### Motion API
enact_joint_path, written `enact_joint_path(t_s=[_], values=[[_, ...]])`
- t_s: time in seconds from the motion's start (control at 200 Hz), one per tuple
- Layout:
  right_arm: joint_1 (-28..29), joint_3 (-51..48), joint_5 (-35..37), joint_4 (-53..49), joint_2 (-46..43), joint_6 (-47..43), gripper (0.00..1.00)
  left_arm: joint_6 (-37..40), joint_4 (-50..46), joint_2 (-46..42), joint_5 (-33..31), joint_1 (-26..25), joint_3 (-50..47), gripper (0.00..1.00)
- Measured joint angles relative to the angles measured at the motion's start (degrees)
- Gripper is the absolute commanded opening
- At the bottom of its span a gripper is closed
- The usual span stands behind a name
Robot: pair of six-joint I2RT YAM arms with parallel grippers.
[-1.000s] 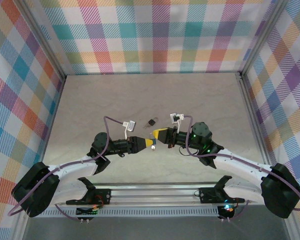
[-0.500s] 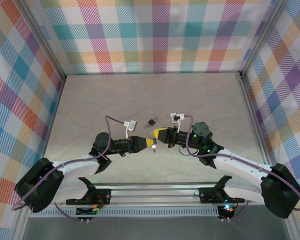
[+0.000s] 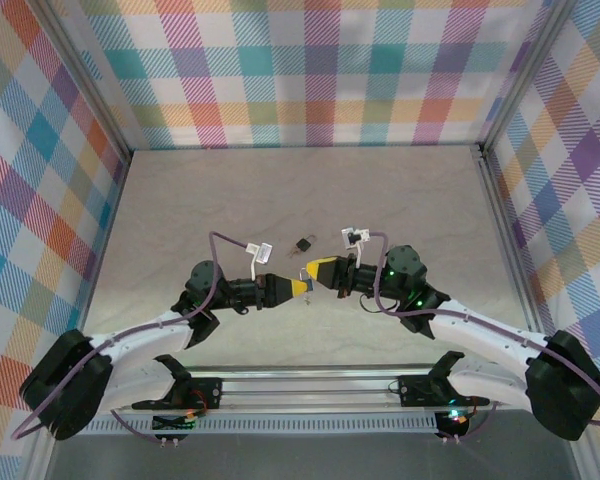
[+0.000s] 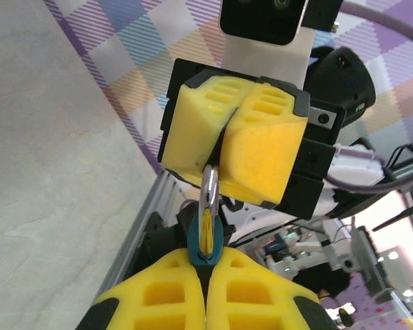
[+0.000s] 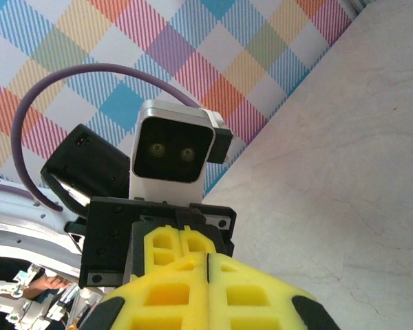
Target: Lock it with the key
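Above the pale counter (image 3: 180, 200), the left claw (image 4: 206, 269) has just pinched shut on the teal lock, whose shackle the right claw (image 4: 219, 155) grips, likely a handover, while a black lock (image 3: 303, 243) lies farther back.

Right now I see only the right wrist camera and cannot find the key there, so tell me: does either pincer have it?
Observer: No, the left wrist view has the left pincer shut on the lock by its teal body.
Operator: And the other one?
Observer: The right pincer pinches the lock's silver shackle, so both hold it.
Operator: Where does the key have to go?
Observer: Into the lock, which from above is above the table, between the two pincers, held by both.
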Motion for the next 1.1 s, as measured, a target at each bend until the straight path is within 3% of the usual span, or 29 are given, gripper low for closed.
enact_joint_path(t_s=[0.14, 0.4, 0.515, 0.615, 0.78, 0.955, 1.1], values=[[0.0, -0.2, -1.0, 0.8, -0.1, -0.7, 0.00, 4.2, -6.7, -3.7, -0.2, 0.0, 0.5, 0.00], [0.0, -2.4, -1.0, 3.4, -0.2, -1.7, 0.00, 4.3, -6.4, -2.0, 0.3, 0.0, 0.5, 0.00], [0.0, -2.8, 0.0, 1.9, -2.7, -3.0, 0.18, 5.7, -8.1, -3.0, 0.2, -0.1, 0.5, 0.00], [0.0, -3.1, 1.6, -0.8, -7.1, -4.5, 0.44, 8.4, -13.0, -5.4, -0.9, -0.7, 0.5, 0.00], [-0.4, -3.1, 5.9, -8.4, -14.9, -8.3, 0.77, 15.3, -29.2, -8.4, -6.1, -4.8, 6.4, 0.00], [-2.2, -2.0, 8.3, -18.1, -19.7, -11.8, 0.93, 26.2, -53.4, -6.7, -11.2, -6.8, 22.7, 0.00], [-4.6, 0.7, 6.7, -24.0, -20.0, -13.8, 0.95, 38.4, -71.8, -0.9, -11.8, -6.9, 34.5, 0.00]])
